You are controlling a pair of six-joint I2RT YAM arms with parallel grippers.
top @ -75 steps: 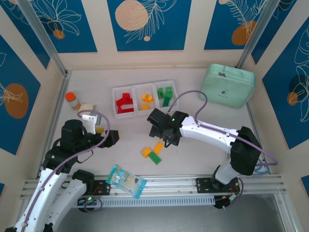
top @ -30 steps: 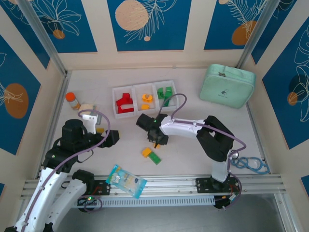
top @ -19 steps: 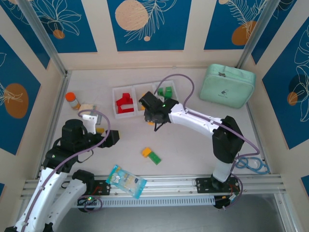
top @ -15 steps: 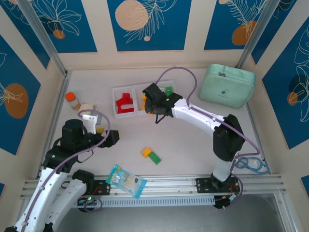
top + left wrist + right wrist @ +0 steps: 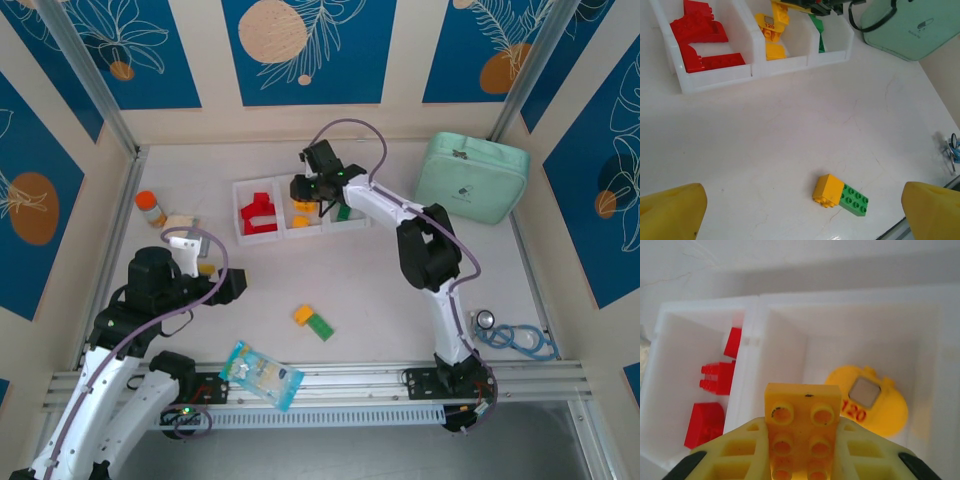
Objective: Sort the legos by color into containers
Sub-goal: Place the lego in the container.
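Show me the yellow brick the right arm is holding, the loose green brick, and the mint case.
yellow brick [image 5: 802,412], right wrist view, studded top face.
green brick [image 5: 854,200], left wrist view, studded top.
mint case [image 5: 470,180], top view, middle of lid.

Three joined white bins [image 5: 715,79] stand far-centre: red bricks [image 5: 697,30] left, yellow bricks [image 5: 774,50] middle, green bricks [image 5: 818,40] right. One more yellow brick [image 5: 802,425] hangs above the middle bin. Nearer, a yellow block [image 5: 828,189] and a green block [image 5: 854,199] lie touching.
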